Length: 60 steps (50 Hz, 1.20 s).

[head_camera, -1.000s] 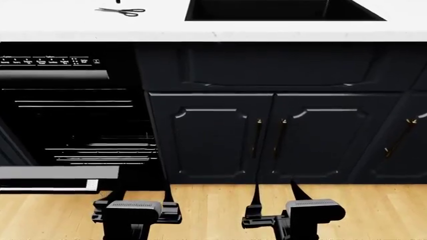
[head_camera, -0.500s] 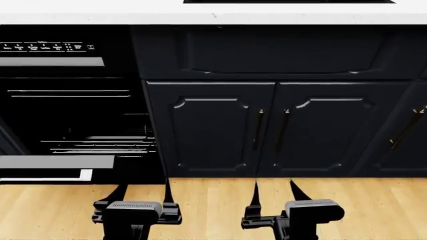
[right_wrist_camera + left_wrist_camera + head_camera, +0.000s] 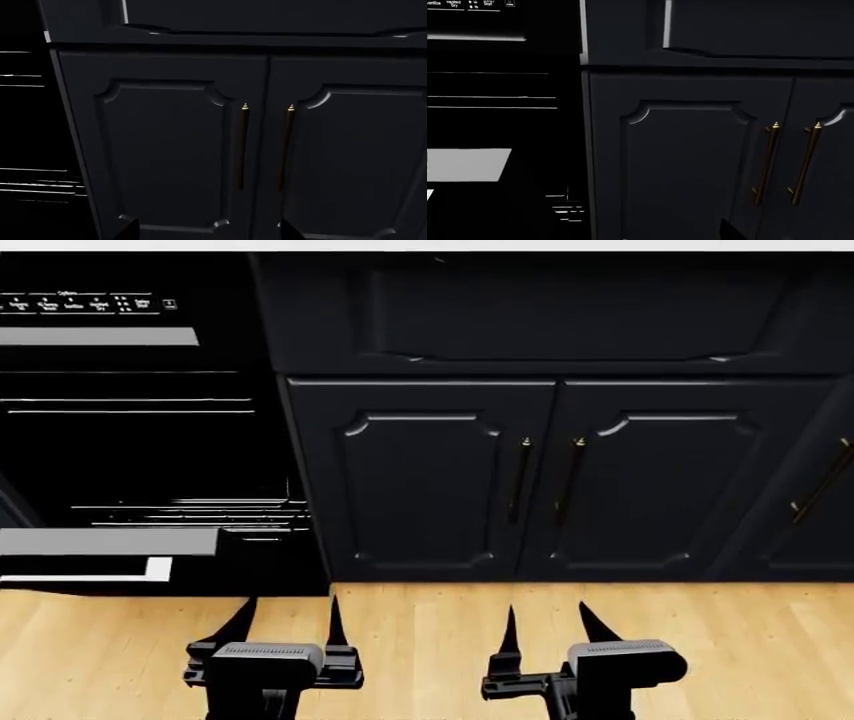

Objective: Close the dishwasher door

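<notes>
The dishwasher stands open at the left. Its door (image 3: 110,541) is swung down toward the floor, showing as a grey top edge with a white strip under it. The left wrist view catches the door's grey edge (image 3: 468,165) beside the dark racks. My left gripper (image 3: 290,622) hovers over the wood floor just right of the door's end, open and holding nothing. My right gripper (image 3: 549,626) is open and bare too, facing the navy double cabinet doors. Its two fingertips (image 3: 129,231) frame those doors in the right wrist view. Only one left fingertip (image 3: 729,234) shows clearly.
Inside the dishwasher cavity are wire racks (image 3: 200,512), with the control strip (image 3: 87,303) above. Navy raised-panel cabinet doors with brass handles (image 3: 518,480) fill the middle and right. The white counter edge (image 3: 427,245) runs along the top. Wood floor (image 3: 427,640) lies below.
The head view has tilted down: sink, scissors and most of the counter have slid out at the top, and cabinets sit higher in frame. Both grippers keep their places, open.
</notes>
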Tool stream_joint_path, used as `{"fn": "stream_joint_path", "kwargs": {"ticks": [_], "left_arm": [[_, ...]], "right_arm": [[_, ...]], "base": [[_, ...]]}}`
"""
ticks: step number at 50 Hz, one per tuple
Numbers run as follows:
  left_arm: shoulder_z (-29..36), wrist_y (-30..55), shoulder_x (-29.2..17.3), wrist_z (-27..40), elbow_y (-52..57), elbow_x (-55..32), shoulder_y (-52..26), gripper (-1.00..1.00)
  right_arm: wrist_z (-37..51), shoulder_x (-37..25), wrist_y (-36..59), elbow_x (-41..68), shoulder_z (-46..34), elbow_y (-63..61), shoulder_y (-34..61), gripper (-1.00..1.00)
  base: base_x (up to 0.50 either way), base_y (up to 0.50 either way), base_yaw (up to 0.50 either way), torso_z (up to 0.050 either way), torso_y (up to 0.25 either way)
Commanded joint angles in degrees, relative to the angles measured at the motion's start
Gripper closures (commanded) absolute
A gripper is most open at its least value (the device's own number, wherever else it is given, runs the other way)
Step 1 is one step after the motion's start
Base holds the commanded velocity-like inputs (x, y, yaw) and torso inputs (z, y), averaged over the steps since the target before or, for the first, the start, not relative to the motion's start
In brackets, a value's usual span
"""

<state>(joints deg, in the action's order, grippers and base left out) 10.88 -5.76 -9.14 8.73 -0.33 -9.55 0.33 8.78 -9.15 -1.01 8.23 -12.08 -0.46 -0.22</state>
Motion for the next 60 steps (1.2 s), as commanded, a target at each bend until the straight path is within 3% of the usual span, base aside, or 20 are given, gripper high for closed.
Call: {"fn": "stream_joint_path", "kwargs": {"ticks": [1,60], "left_arm": [[0.44,-0.22,-0.29,0.40,-0.36,-0.27,-0.18,-1.00],[2.33,-0.76,-1.74,2.05,-0.71,-1.83,-0.54,-1.00]], "right_arm": [[0.40,-0.33,-0.24,0.13,-0.55,0.30,0.06,-1.00],[2.07,-1.77,-0.50,1.42,-2.54,0.61,0.49,-1.00]], "base": [[0.00,0.00,0.00,-0.050,-0.014],[0.00,0.00,0.00,-0.050,-0.011]]}}
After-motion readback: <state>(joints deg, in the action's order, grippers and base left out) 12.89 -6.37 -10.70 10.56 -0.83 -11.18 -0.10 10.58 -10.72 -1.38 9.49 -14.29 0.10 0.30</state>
